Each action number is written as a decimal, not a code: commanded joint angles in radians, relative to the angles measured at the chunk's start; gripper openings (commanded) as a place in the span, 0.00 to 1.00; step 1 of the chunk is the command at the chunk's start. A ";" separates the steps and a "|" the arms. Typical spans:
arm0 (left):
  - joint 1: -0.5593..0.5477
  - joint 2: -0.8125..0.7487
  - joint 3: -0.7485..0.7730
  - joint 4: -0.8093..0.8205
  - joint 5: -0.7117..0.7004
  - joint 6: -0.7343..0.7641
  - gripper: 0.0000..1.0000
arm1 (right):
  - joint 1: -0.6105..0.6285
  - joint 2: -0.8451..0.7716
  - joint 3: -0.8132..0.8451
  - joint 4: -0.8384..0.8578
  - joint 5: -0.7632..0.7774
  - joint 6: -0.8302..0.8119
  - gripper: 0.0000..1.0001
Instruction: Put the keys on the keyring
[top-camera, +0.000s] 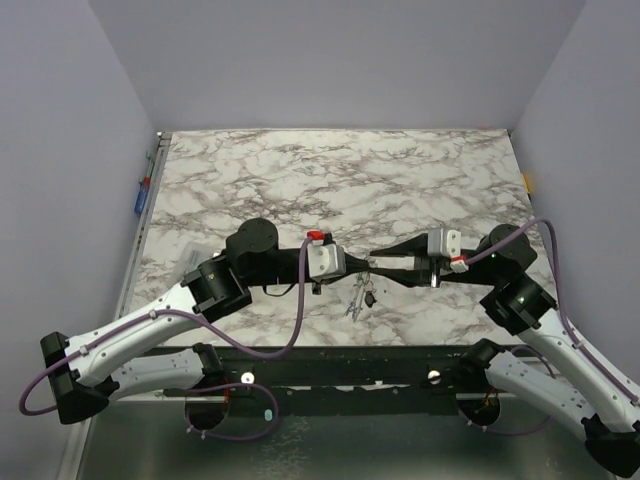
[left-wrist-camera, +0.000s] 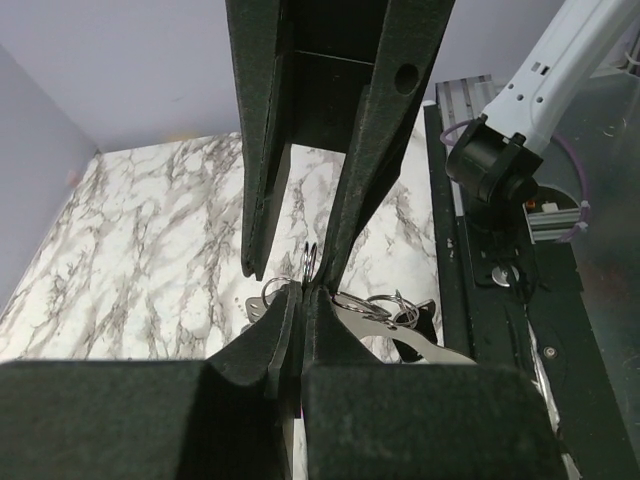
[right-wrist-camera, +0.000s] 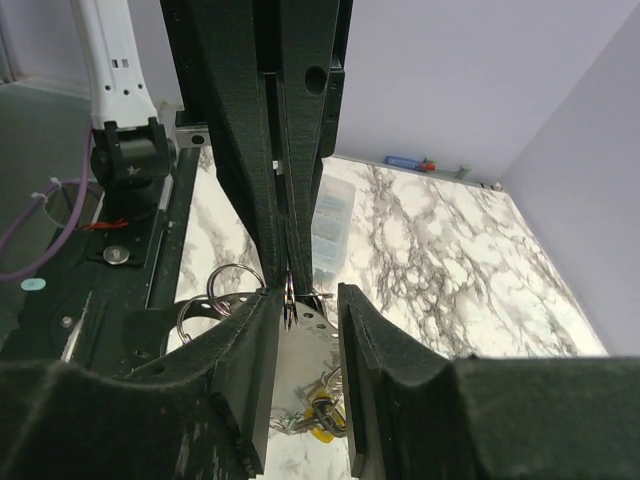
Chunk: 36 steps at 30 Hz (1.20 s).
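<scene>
No legible text, labels or numbers anywhere.

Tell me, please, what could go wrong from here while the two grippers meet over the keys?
1. The left gripper is shut on the thin keyring with its fingertips alone, so the ring might twist or slip out and fall to the table with the keys.
2. The right gripper stands open close around those tips. If it closes, it could catch the left fingers rather than the ring.

The table has a white top with grey marble lines. A clear box lies on it near the left side. A bunch of keys hangs in the air over the table. They do not rest on the top.
</scene>
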 joint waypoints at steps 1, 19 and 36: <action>-0.006 0.033 0.002 0.018 -0.068 0.017 0.00 | 0.019 -0.023 0.053 -0.072 -0.007 -0.059 0.40; -0.005 0.084 0.021 -0.032 -0.095 0.058 0.00 | 0.018 0.050 0.301 -0.702 0.232 -0.358 0.51; -0.005 0.161 0.057 -0.079 -0.088 0.063 0.00 | 0.019 0.156 0.332 -0.752 0.279 -0.411 0.40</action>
